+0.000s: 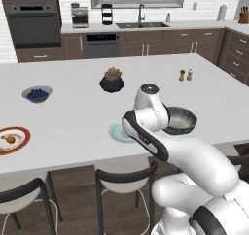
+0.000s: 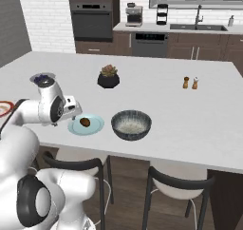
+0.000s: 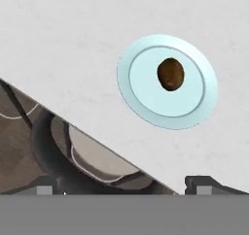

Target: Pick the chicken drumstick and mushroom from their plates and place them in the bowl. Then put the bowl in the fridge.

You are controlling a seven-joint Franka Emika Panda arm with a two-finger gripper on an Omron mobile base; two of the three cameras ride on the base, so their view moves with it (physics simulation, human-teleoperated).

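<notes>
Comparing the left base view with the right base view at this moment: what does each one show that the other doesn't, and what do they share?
Left base view alone: the chicken drumstick lying on the red-rimmed plate, and the smaller bowl of blue berries in full.

Right base view alone: the mushroom on the pale blue plate, unobstructed, and the bowl's whole streaked inside.

Both: the bowl, part of the blue plate, the plant pot, the two shakers, and the white island counter.

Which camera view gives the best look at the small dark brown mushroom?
The hand view: the small dark brown mushroom lies unobstructed on the pale blue round plate. The right base view shows it smaller. In the left base view the arm hides it, leaving a sliver of plate.
</notes>
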